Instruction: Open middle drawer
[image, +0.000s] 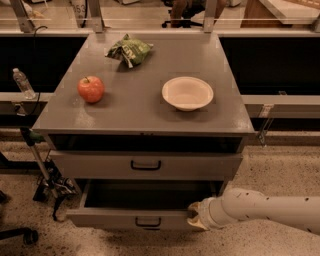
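Note:
The middle drawer (125, 218) is a wide grey drawer with a shallow front and a small black loop handle (148, 222). It stands pulled out from the cabinet, with its dark inside showing. My gripper (196, 216) is at the right end of the drawer's front, touching its top edge. The white arm (265, 207) reaches in from the lower right. The lowest drawer is out of view below.
The taller-fronted top drawer (145, 166) is shut. On the cabinet top (135, 107) lie a red apple (91, 89), a white bowl (187, 93) and a green chip bag (129, 50). A water bottle (23, 83) stands at the left. A stand's base (50, 186) sits left of the cabinet.

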